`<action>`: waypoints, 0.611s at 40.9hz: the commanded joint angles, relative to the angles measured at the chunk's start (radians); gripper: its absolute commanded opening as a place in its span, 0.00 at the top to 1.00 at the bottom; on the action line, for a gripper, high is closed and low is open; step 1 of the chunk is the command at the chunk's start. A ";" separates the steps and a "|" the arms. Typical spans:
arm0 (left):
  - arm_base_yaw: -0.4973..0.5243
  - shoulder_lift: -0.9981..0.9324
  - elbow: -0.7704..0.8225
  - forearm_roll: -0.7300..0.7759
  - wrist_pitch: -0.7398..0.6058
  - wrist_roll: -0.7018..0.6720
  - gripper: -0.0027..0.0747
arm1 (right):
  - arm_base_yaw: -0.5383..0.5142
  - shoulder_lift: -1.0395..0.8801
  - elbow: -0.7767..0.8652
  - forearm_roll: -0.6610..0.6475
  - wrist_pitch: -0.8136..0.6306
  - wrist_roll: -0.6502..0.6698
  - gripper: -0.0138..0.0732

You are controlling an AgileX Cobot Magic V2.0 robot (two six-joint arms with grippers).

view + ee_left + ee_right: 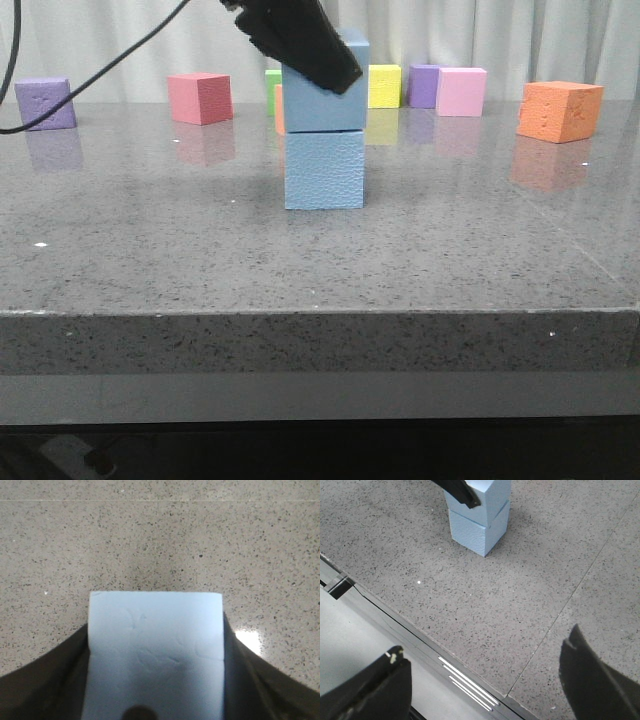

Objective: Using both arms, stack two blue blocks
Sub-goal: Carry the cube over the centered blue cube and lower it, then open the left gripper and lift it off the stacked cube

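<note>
Left gripper (322, 62) clamps the upper blue block (325, 100), seated on the lower blue block (324, 170) mid-table (320, 270); right gripper (480, 680) hangs spread, empty; a dragging release could topple the stack

upper blue block (322, 108): pale sky-blue, pebbled
lower blue block (324, 170): same sky-blue, pebbled
left gripper (300, 40): matte black
right gripper (485, 680): black fingers
table (150, 240): grey, finely speckled (reflective)
far cubes: purple (45, 103), pink-red (201, 98), yellow (384, 86), violet (423, 86), pink (461, 92), orange (560, 111)
</note>
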 commanded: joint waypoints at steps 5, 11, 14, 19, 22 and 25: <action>-0.009 -0.052 -0.032 -0.050 -0.046 0.003 0.45 | -0.006 -0.008 -0.025 0.009 -0.058 -0.010 0.14; -0.009 -0.052 -0.032 -0.050 -0.058 0.003 0.26 | -0.006 -0.008 -0.025 0.009 -0.058 -0.010 0.14; -0.009 -0.052 -0.032 -0.050 -0.062 0.003 0.23 | -0.006 -0.008 -0.025 0.009 -0.058 -0.010 0.14; -0.009 -0.057 -0.032 -0.049 -0.058 -0.001 0.23 | -0.006 -0.008 -0.025 0.009 -0.058 -0.010 0.14; -0.009 -0.074 -0.033 -0.047 -0.056 -0.003 0.23 | -0.006 -0.008 -0.025 0.009 -0.058 -0.010 0.14; -0.009 -0.101 -0.034 -0.044 -0.054 -0.025 0.23 | -0.006 -0.008 -0.025 0.009 -0.058 -0.010 0.14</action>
